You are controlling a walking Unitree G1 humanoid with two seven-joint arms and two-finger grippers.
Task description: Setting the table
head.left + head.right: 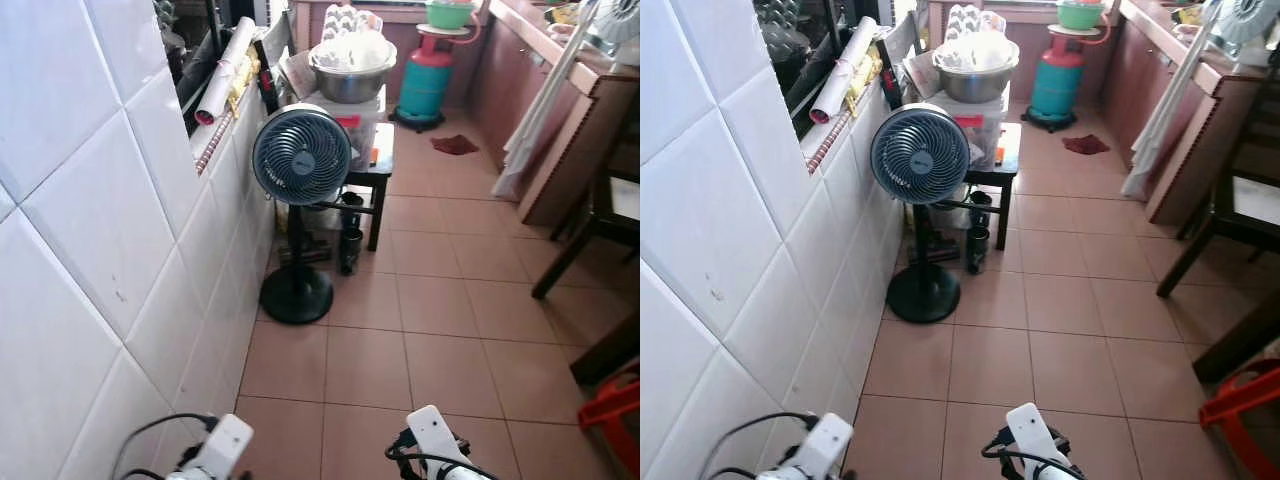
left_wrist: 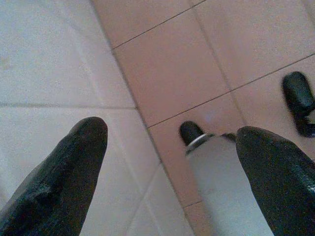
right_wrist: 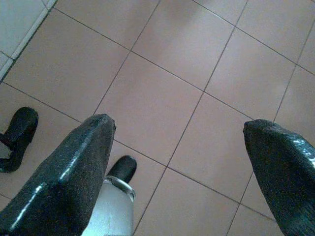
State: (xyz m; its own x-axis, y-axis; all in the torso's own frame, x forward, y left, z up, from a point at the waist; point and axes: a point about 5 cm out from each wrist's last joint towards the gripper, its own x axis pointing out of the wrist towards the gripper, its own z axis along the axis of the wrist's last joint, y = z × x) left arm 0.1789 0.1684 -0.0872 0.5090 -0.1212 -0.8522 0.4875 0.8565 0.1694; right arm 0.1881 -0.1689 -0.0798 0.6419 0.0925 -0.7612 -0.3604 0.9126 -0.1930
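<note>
Ahead, a steel bowl (image 1: 352, 72) holds white dishes — left gripper (image 2: 170, 147) and right gripper (image 3: 179, 142) both spread, empty.

1. Floor (image 1: 440, 300): reddish-brown tiles, running alongside a white-tiled wall (image 1: 90, 250) on the left.
2. Black pedestal fan (image 1: 300, 160) stands on the floor at its left edge, base just beside the wall.
3. Small dark stool (image 1: 372, 180) behind the fan, legs on the floor.
4. Teal gas cylinder (image 1: 425, 85) at the far end.
5. Dark red rag (image 1: 455, 144) lies flat near the cylinder.
6. Dark chair legs (image 1: 565, 255) on the right edge.
7. Red plastic item (image 1: 615, 410) at the near right corner.
</note>
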